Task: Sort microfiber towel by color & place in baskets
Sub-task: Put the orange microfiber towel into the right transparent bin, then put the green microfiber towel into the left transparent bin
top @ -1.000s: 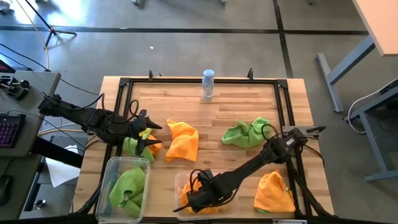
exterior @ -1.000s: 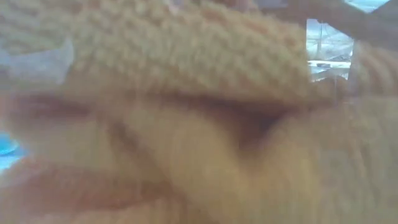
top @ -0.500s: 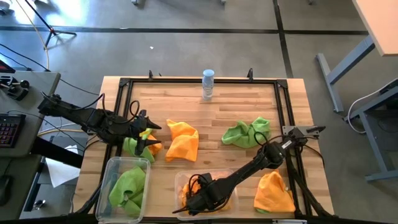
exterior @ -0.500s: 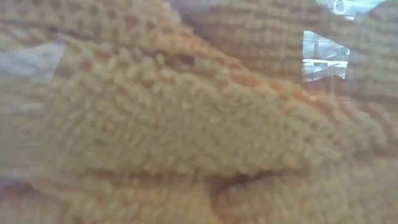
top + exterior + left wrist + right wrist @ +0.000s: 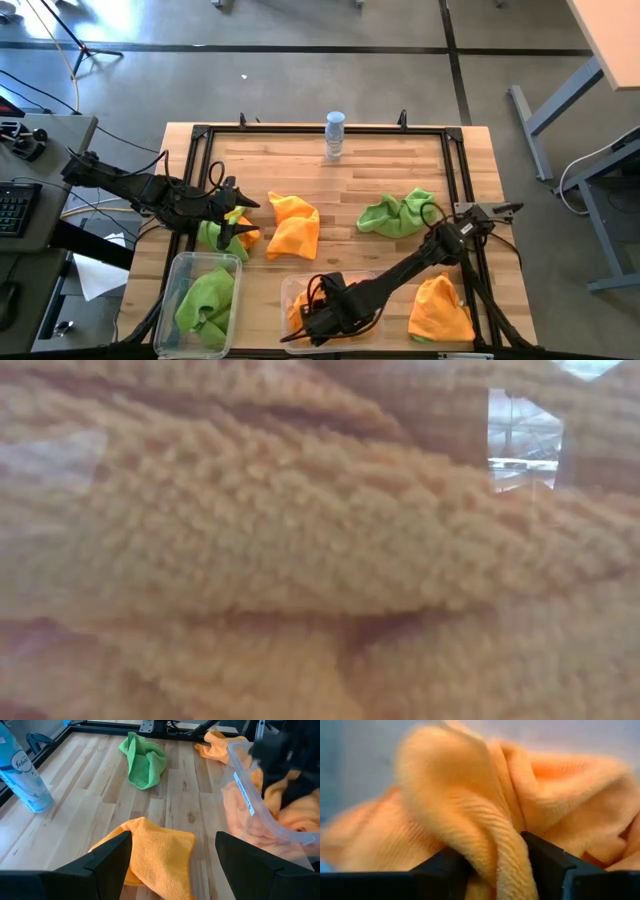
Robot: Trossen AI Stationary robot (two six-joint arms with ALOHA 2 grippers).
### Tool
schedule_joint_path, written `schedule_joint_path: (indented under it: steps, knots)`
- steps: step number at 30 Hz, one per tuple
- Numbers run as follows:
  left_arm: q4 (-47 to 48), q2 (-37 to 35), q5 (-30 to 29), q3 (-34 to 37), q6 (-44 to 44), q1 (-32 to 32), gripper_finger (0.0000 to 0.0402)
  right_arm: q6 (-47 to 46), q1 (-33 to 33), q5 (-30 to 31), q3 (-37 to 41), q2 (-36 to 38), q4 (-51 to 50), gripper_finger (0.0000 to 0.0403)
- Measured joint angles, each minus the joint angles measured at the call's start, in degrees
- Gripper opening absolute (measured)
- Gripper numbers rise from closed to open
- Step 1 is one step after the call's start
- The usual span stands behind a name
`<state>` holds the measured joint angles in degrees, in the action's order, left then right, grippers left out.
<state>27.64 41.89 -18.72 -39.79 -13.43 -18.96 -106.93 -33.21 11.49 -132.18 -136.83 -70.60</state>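
Reaching into the wider basket [image 5: 292,292] at the table's near edge, the right pincer [image 5: 322,318] is letting go of an orange towel [image 5: 470,815]; the left pincer [image 5: 237,214], spread open, hovers beside another orange towel [image 5: 292,226].

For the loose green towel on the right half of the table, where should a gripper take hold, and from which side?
Probably from straight above, pinching the raised fold along the green towel's top. It lies crumpled in a bunchy heap on the bare wood, apart from the other cloths, so a ridge stands up for two fingers to close on. The right gripper is down in the basket with an orange towel.
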Motion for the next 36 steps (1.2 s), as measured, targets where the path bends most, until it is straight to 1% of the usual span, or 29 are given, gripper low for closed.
schedule_joint_path:
  steps: [4,9,12,14,17,20,22,24,26,27,30,31,32,36]
  knots:
    - [0.0,0.0,0.0,0.0,0.0,0.0,0.0273,0.9,-1.1,8.4,0.0,4.5,-0.9,0.0174]
    - [0.0,0.0,0.0,0.0,0.0,0.0,0.0273,4.5,-2.3,14.8,0.0,9.1,-1.5,0.0174]
    - [0.0,0.0,0.0,0.0,0.0,0.0,0.0273,6.9,-3.0,20.6,0.0,10.6,-2.0,0.0174]
    - [0.0,0.0,0.0,0.0,0.0,0.0,0.0273,10.0,-3.0,22.7,-0.1,11.1,-2.6,0.0174]
    - [0.0,0.0,0.0,0.0,0.0,0.0,0.0273,14.7,-2.6,22.7,-0.1,11.2,-3.5,0.0174]
    - [0.0,0.0,0.0,0.0,0.0,0.0,0.0273,15.5,-1.7,22.4,-0.1,11.2,-4.4,0.0173]
    - [0.0,0.0,0.0,0.0,0.0,0.0,0.0273,16.6,-0.8,22.4,-0.1,11.2,-7.1,0.0167]
    - [0.0,0.0,-0.7,0.0,0.0,0.1,0.0273,18.0,0.3,22.3,-0.1,11.4,-13.5,0.0149]
    - [0.0,0.0,-2.4,0.0,0.0,0.1,0.0273,18.1,1.6,20.9,-0.1,12.3,-19.5,0.0119]
    - [0.0,0.0,-3.3,0.0,0.0,0.1,0.0273,19.3,2.4,20.4,0.0,12.9,-20.0,0.0100]
    - [-0.1,0.0,-6.0,0.0,0.1,0.2,0.0273,30.1,5.2,21.4,0.3,15.2,-18.4,0.0033]
    - [-0.1,0.0,-6.8,0.0,0.1,0.4,0.0273,32.7,6.4,21.5,0.3,15.7,-18.6,0.0017]
    - [0.0,0.0,-7.6,0.0,0.1,0.6,0.0273,34.6,7.6,21.5,0.3,15.9,-19.5,0.0009]
    - [0.0,0.0,-9.0,0.0,0.6,2.1,0.0273,45.5,13.3,20.1,1.6,16.6,-18.0,0.0016]
